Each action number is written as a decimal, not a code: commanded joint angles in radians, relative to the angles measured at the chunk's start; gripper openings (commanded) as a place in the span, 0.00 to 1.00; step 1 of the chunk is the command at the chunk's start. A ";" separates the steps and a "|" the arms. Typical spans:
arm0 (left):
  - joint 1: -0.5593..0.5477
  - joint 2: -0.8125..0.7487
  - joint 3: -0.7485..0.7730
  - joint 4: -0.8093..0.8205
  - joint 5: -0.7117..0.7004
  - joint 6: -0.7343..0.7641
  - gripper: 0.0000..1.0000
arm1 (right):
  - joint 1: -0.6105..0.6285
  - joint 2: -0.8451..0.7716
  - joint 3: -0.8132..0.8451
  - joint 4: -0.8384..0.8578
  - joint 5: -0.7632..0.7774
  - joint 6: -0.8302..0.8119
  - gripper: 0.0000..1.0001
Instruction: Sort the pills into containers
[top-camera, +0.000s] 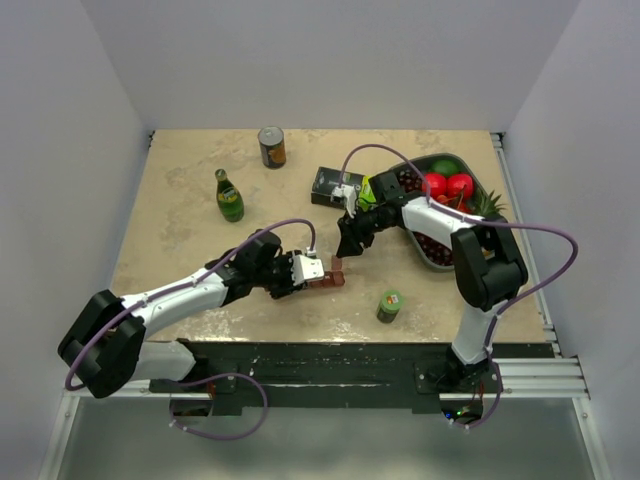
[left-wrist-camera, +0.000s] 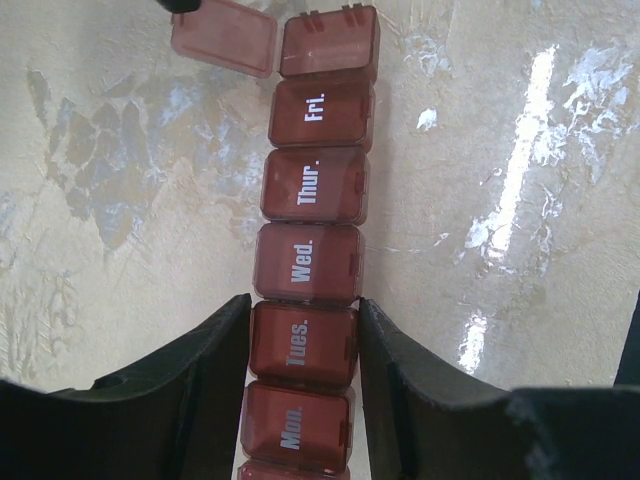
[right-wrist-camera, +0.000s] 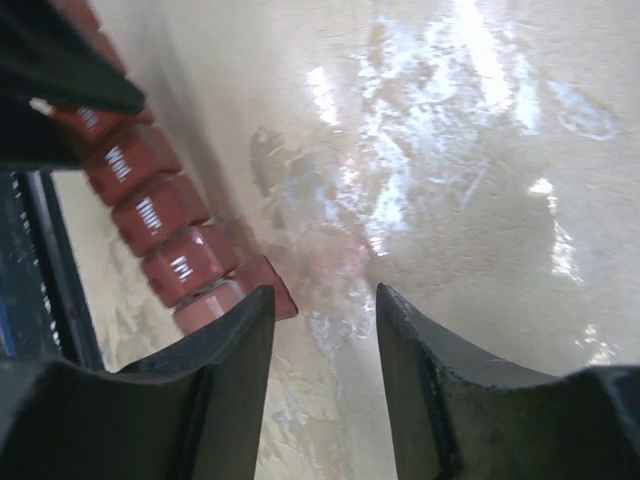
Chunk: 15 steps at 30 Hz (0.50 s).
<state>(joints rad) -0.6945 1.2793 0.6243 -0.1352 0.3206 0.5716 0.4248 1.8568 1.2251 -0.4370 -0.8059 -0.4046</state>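
Strip (left-wrist-camera: 310, 200) lies on the table (top-camera: 180, 170), centre of its near edge | your left gripper (left-wrist-camera: 303, 325) pinches the Tues. cell (left-wrist-camera: 305, 350), apparently steadying it | your right gripper (right-wrist-camera: 325, 305), jaws spread and empty, hovers by the open end lid (left-wrist-camera: 225, 35).

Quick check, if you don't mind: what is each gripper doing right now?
Left gripper: closed on the maroon pill organizer.
Right gripper: open, holding nothing.
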 joint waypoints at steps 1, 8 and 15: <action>-0.004 -0.006 0.014 0.054 0.043 0.008 0.00 | 0.017 -0.041 -0.007 0.098 0.131 0.063 0.45; -0.002 -0.006 0.012 0.072 0.031 -0.012 0.00 | 0.071 -0.030 -0.024 0.118 0.225 0.049 0.43; 0.003 0.028 0.018 0.072 -0.011 -0.022 0.00 | 0.034 -0.114 0.019 0.054 0.226 -0.020 0.60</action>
<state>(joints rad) -0.6949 1.2869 0.6247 -0.1169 0.3206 0.5606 0.4957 1.8503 1.2057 -0.3649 -0.6102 -0.3794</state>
